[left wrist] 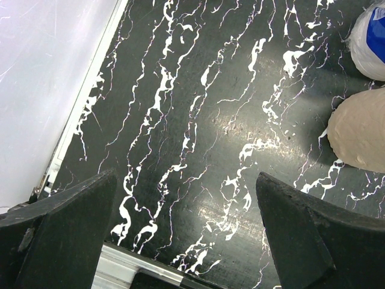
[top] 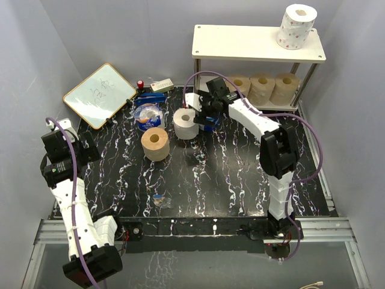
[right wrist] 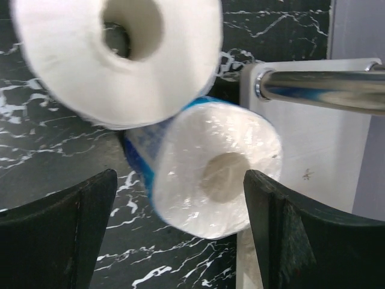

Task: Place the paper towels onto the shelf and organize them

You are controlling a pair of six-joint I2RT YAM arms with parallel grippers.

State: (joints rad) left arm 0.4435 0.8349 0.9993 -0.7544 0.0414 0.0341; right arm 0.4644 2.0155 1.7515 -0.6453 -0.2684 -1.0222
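The right gripper [right wrist: 179,179] stood wide beside the plain white paper-towel roll [top: 186,123], possibly not touching it. The left gripper [left wrist: 186,177] gaped over the black white-veined marble table [left wrist: 198,108].

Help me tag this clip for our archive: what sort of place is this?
Probably a robot lab test cell, not a home: two arms bolted to a black marbled table, plain grey walls boxing it in, and a shelf holding paper towel rolls.

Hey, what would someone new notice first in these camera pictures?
A white roll with small dots stands alone atop the cream-white two-tier shelf, far right, with three tan-brown rolls on its lower board. Mid-table, the right gripper hangs open beside a plain white roll.
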